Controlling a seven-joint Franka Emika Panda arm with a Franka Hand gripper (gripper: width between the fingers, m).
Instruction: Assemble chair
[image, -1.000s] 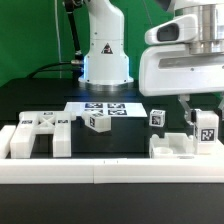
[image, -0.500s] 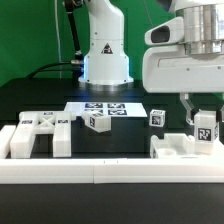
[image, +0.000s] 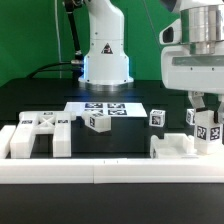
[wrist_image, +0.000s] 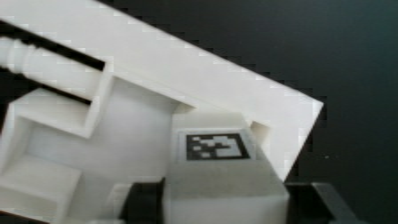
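Note:
My gripper (image: 207, 110) is shut on a white tagged leg block (image: 208, 127) and holds it upright at the exterior view's right. The block is just over the right end of a low white chair piece (image: 172, 147) on the table. In the wrist view the block (wrist_image: 217, 150) shows its tag between my dark fingers (wrist_image: 146, 200), with the big white piece (wrist_image: 169, 75) behind it. A chunky white piece (image: 38, 134) lies at the left. Two small tagged cubes (image: 96, 122) (image: 157, 117) sit mid-table.
The marker board (image: 105, 108) lies flat behind the cubes. A long white border rail (image: 100, 172) runs along the front edge. The arm's white base (image: 105, 50) stands at the back centre.
My gripper has shifted a little toward the exterior view's right, still holding the leg block. The loose pieces have not moved.

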